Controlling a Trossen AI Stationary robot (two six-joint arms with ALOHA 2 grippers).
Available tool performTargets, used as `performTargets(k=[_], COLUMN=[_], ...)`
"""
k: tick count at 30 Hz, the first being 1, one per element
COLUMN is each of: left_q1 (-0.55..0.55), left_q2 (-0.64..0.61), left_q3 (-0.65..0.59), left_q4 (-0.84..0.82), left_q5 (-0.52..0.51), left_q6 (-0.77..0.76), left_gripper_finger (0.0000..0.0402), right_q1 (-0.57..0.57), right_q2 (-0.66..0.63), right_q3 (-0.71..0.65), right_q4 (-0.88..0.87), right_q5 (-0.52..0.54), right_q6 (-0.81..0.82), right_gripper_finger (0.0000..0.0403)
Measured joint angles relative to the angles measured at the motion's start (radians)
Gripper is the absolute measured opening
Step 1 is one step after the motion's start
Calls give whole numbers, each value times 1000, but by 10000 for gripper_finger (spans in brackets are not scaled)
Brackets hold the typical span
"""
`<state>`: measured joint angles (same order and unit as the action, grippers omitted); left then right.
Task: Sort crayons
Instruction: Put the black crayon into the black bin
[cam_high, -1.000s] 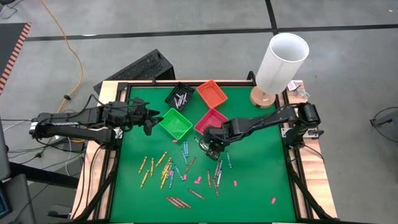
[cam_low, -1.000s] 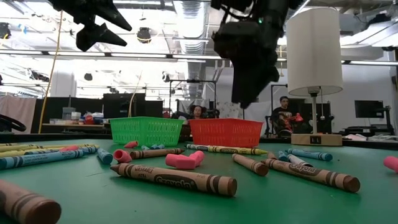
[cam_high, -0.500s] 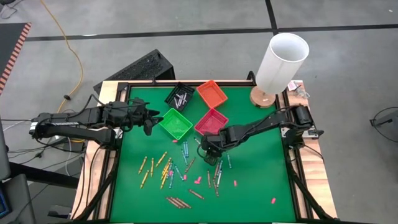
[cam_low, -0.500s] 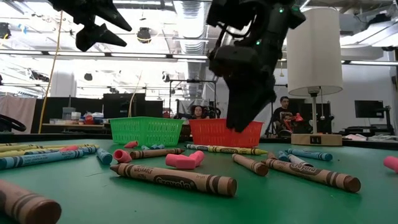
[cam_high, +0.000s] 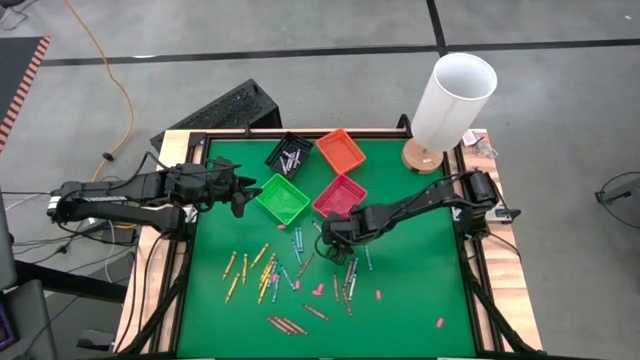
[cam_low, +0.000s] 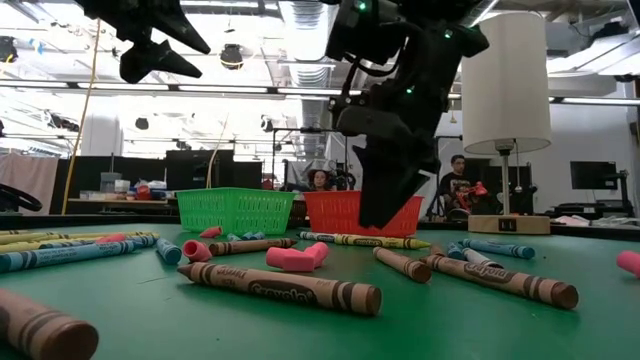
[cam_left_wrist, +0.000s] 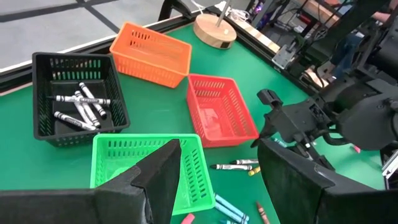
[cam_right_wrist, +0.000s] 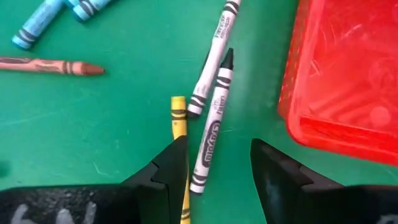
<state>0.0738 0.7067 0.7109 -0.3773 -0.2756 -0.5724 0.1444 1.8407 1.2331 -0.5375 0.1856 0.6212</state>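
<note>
Many crayons lie loose on the green mat: yellow ones (cam_high: 264, 270), blue ones (cam_high: 298, 242), brown ones (cam_high: 285, 324). Two grey crayons (cam_right_wrist: 214, 93) and a yellow one (cam_right_wrist: 179, 124) lie beside the red bin (cam_high: 341, 194). My right gripper (cam_high: 328, 232) hangs open, low over them and pointing steeply down. In the right wrist view its fingers (cam_right_wrist: 217, 155) stand on either side of one grey crayon's near end (cam_right_wrist: 208, 149). My left gripper (cam_high: 240, 195) waits open, high at the left of the green bin (cam_high: 283, 198).
A black bin (cam_high: 288, 153) holding grey crayons and an orange bin (cam_high: 341, 150) stand at the far side. A lamp (cam_high: 450, 100) with a white shade stands at the far right corner. Small pink bits (cam_high: 318, 290) lie among the crayons. The mat's right half is mostly bare.
My right gripper has come down toward the crayons beside the red bin, shifting slightly toward the table's left edge and tipping a little. Its fingers have stayed apart. No crayon has moved.
</note>
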Motion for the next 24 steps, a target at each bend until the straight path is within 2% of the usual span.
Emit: performTargets(k=[18, 24], left_q1=[0, 0], left_q2=[0, 0], left_q3=[0, 0], left_q4=[1, 1], left_q5=[-2, -2], left_q6=[13, 13], left_gripper_finger=[204, 204], right_q1=[2, 2], right_q2=[27, 28], right_q3=[-60, -60], right_q4=[70, 66], right_q5=[7, 1], right_q6=[55, 78], right_gripper_finger=[167, 123])
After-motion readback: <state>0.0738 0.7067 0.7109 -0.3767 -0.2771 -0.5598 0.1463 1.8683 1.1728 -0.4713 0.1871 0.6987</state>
